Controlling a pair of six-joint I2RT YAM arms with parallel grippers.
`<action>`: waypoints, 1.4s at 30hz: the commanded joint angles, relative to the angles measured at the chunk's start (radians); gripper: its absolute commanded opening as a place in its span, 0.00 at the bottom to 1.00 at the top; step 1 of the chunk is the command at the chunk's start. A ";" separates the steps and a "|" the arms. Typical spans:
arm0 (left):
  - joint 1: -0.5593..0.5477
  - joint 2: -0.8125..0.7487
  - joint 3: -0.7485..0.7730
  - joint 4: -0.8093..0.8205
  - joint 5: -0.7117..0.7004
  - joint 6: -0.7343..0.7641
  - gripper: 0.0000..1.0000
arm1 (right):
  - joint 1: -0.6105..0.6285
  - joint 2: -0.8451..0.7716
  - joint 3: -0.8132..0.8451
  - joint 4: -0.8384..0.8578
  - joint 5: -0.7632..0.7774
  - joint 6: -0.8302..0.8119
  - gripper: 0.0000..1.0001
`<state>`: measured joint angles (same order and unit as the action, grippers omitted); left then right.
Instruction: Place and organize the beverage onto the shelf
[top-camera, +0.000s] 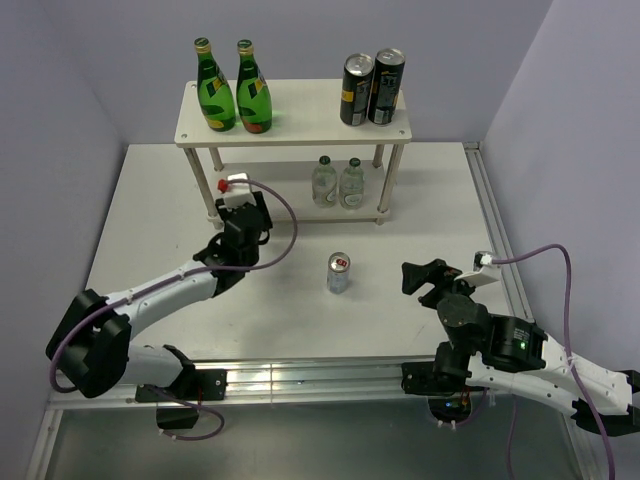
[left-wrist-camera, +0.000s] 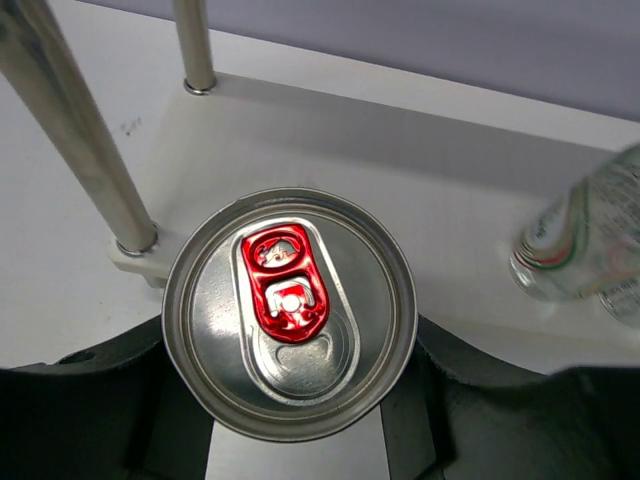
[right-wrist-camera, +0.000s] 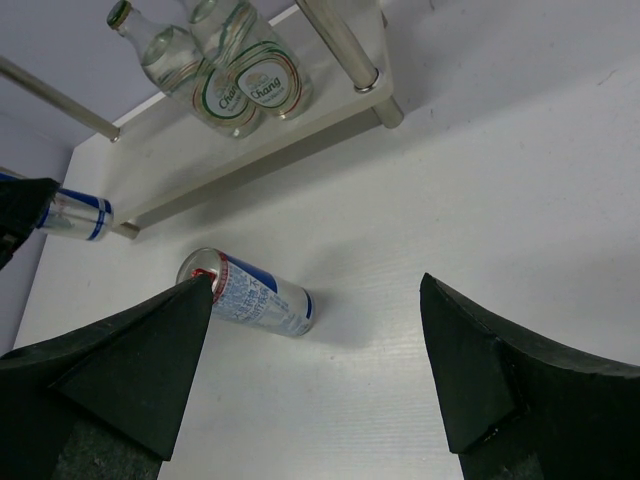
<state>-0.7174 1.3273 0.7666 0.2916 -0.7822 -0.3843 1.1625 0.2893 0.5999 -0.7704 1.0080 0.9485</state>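
Note:
My left gripper (top-camera: 241, 212) is shut on a silver can with a red tab (left-wrist-camera: 290, 310), held upright just in front of the front-left leg (left-wrist-camera: 75, 130) of the shelf (top-camera: 300, 112). The same can shows in the right wrist view (right-wrist-camera: 75, 216). A second silver-blue can (top-camera: 339, 272) stands on the table; in the right wrist view this can (right-wrist-camera: 255, 295) is ahead of my open, empty right gripper (right-wrist-camera: 315, 290). Two green bottles (top-camera: 233, 92) stand on the top board at the left. Two clear bottles (top-camera: 338, 183) stand on the lower board at the right.
Two tall dark cans (top-camera: 371, 88) stand on the top board at the right. The lower board (left-wrist-camera: 380, 170) lies bare between its left legs and a clear bottle (left-wrist-camera: 585, 235). Purple walls close in the table (top-camera: 150, 220) at the back and sides.

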 joint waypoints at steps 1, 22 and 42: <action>0.088 -0.020 0.060 0.121 0.089 0.054 0.00 | 0.005 -0.015 -0.006 0.023 0.018 -0.004 0.91; 0.291 0.285 0.181 0.310 0.178 0.134 0.00 | 0.005 -0.009 -0.008 0.033 0.009 -0.016 0.91; 0.308 0.311 0.224 0.265 0.199 0.147 0.91 | 0.005 -0.013 -0.008 0.033 0.007 -0.016 0.91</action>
<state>-0.4110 1.6688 0.9588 0.5198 -0.5961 -0.2462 1.1625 0.2817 0.5991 -0.7624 1.0035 0.9337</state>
